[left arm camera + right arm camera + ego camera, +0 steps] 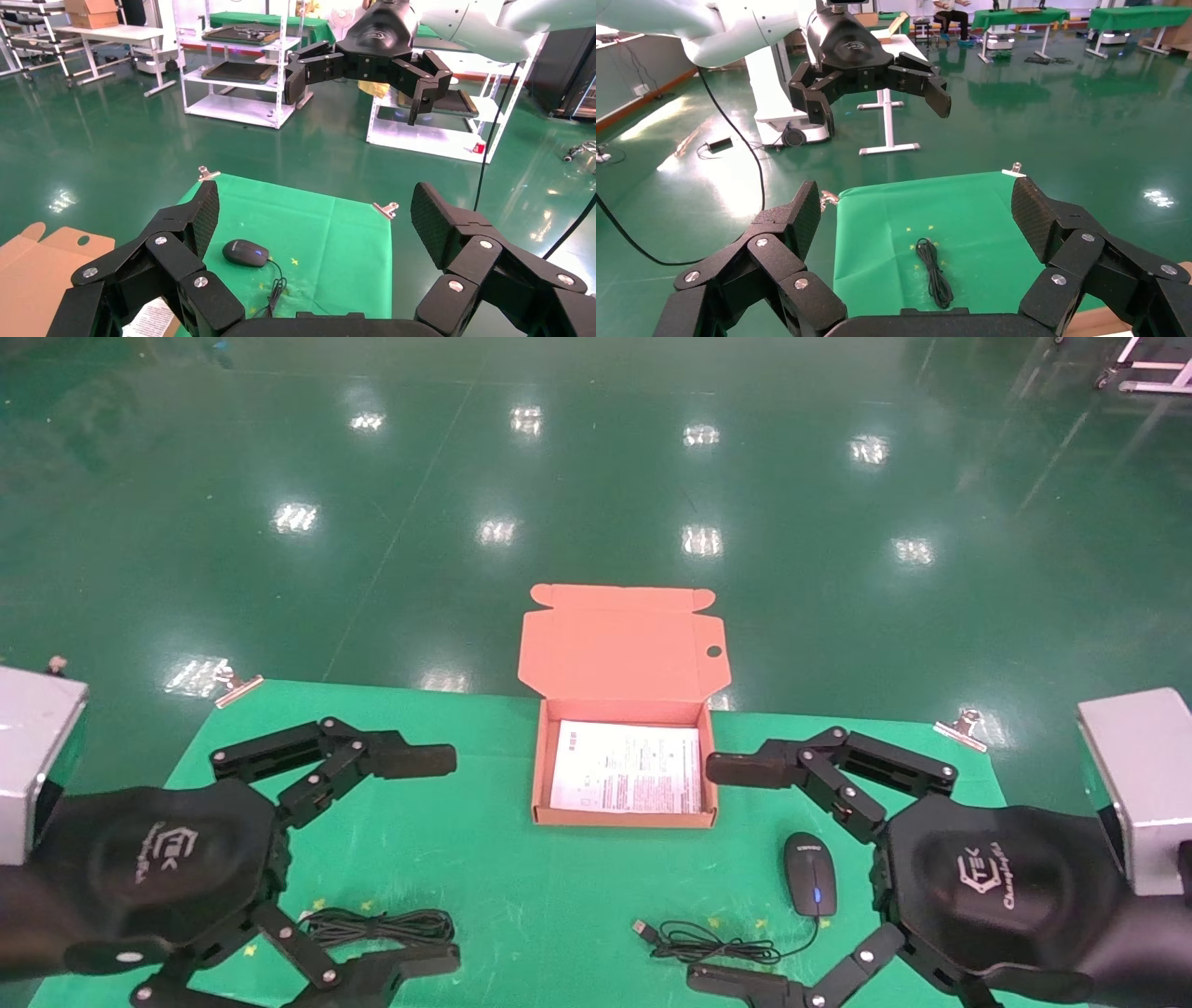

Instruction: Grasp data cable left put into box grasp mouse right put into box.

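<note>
Neither item is packed yet: the data cable (377, 926) lies near-left under the wide-open left gripper (410, 859), the mouse (809, 886) near-right by the wide-open right gripper (736, 873), the box (622, 817) holding only a leaflet (626, 768).

We see only a corner of the box (42, 263) in the left wrist view, its flap cut off at the picture's edge. From the head, the print on the paper sheet (626, 768) inside the box is too small to read. The left hand (424, 859) covers part of the data cable (377, 926), well to the box's near left.
</note>
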